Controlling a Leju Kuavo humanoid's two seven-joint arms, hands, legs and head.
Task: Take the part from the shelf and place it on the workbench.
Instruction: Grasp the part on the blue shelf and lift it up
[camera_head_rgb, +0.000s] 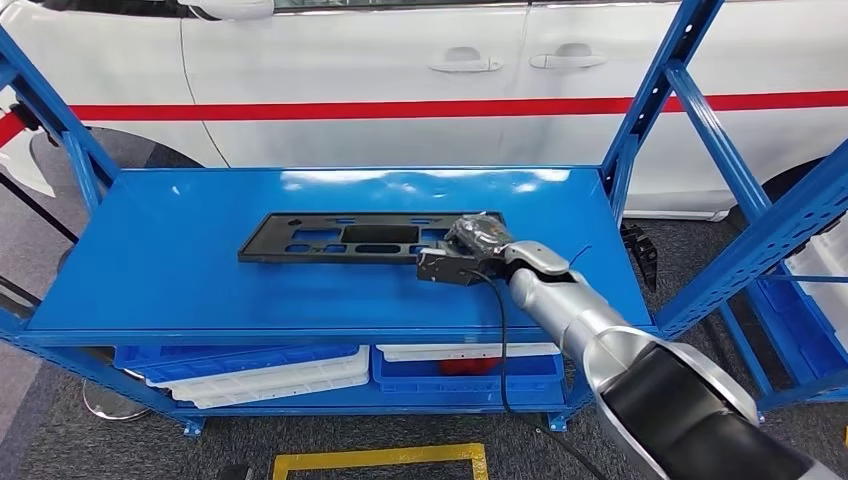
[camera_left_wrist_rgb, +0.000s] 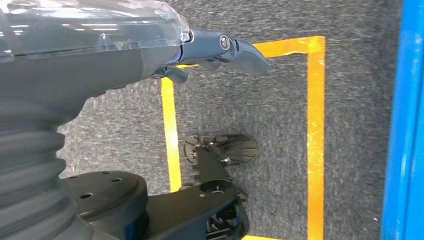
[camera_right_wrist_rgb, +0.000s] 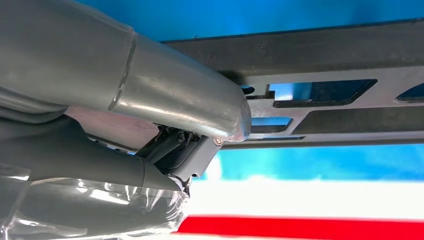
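Note:
A flat black part (camera_head_rgb: 340, 238) with several cutouts is held lengthwise just above the top of the blue shelf (camera_head_rgb: 180, 260). My right hand (camera_head_rgb: 465, 250) is at the part's right end and grips it. In the right wrist view the thick grey thumb (camera_right_wrist_rgb: 190, 100) lies across the end of the part (camera_right_wrist_rgb: 340, 50), with the darker fingers on its other side. My left hand (camera_left_wrist_rgb: 150, 45) hangs over the carpet, fingers apart, holding nothing.
A white car (camera_head_rgb: 400, 80) with a red stripe stands close behind the shelf. Blue and white bins (camera_head_rgb: 260, 370) fill the lower level. Another blue rack (camera_head_rgb: 790, 230) stands to the right. Yellow tape (camera_head_rgb: 380, 458) marks the grey carpet in front.

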